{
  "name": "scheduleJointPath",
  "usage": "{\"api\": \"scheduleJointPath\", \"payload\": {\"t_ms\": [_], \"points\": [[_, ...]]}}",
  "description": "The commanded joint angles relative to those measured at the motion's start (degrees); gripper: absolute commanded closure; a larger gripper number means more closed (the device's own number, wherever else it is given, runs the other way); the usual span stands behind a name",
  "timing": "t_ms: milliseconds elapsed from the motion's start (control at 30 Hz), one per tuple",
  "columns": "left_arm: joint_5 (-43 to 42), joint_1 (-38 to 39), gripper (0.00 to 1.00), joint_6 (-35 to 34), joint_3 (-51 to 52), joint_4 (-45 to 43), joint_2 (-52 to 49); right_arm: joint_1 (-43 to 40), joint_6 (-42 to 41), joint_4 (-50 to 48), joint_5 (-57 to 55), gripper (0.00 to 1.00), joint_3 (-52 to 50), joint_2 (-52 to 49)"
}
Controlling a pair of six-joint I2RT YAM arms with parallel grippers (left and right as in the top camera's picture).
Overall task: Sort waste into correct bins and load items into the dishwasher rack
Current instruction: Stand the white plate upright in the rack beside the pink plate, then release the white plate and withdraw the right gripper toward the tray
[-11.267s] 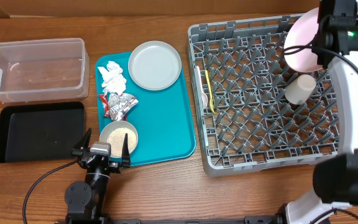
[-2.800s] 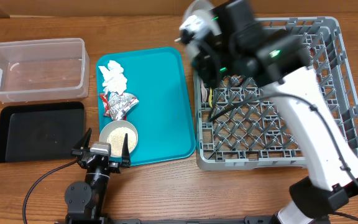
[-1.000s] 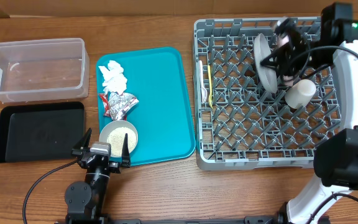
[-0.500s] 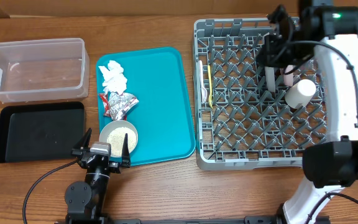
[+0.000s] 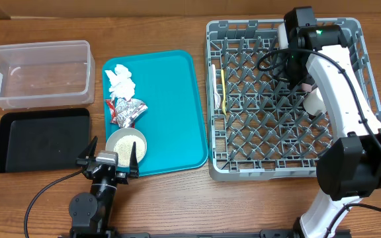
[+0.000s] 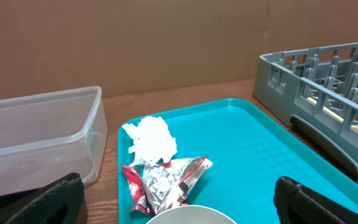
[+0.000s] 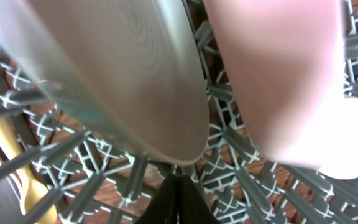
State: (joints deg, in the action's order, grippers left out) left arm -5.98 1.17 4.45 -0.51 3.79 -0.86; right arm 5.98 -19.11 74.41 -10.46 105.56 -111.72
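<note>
My right gripper [image 7: 176,177] is shut, tips close to the lower rim of the pale grey-blue plate [image 7: 117,68], which stands on edge in the dishwasher rack [image 5: 276,165]. In the overhead view my right arm [image 5: 306,33] hides that plate. The white plate [image 7: 278,81], pink-tinted, stands beside it, with the white cup [image 5: 311,100] close by. My left gripper [image 5: 111,158] is open at the small white bowl [image 5: 126,142], which holds rice-like grains. The white napkin [image 5: 120,79] and the foil wrapper [image 5: 126,111] lie on the teal tray [image 5: 170,125].
The clear tub [image 5: 38,45] stands at the far left, with the black tray [image 5: 42,139] in front of it. A thin yellow utensil [image 5: 223,92] lies along the rack's left side. The left wrist view shows the napkin [image 6: 149,140], the wrapper [image 6: 166,183] and the rack's wall [image 6: 303,68].
The grey-blue plate has gone from the teal tray into the rack, carried by my right gripper. In the last half second my right arm shifted toward the rack's left side. The left arm is still.
</note>
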Motion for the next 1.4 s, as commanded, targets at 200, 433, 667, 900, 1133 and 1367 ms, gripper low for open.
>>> {"api": "scheduleJointPath", "payload": {"t_ms": [200, 433, 667, 900, 1133, 1367], "points": [[0.2, 0.5, 0.00, -0.4, 0.2, 0.1, 0.5, 4.9, 7.4, 2.9, 14.8, 0.71, 0.4, 9.0], [0.2, 0.5, 0.00, -0.4, 0.2, 0.1, 0.5, 17.9, 2.0, -1.3, 17.9, 0.47, -6.6, 9.0], [0.2, 0.5, 0.00, -0.4, 0.2, 0.1, 0.5, 22.0, -5.2, -12.0, 18.5, 0.39, -21.9, 9.0], [0.2, 0.5, 0.00, -0.4, 0.2, 0.1, 0.5, 24.5, -7.2, -24.9, 21.2, 0.45, -31.6, 9.0], [0.2, 0.5, 0.00, -0.4, 0.2, 0.1, 0.5, 21.7, -9.9, -22.3, 12.5, 0.41, -32.5, 9.1], [0.2, 0.5, 0.00, -0.4, 0.2, 0.1, 0.5, 22.8, 2.3, -25.0, 19.3, 0.36, -28.8, 11.6]]}}
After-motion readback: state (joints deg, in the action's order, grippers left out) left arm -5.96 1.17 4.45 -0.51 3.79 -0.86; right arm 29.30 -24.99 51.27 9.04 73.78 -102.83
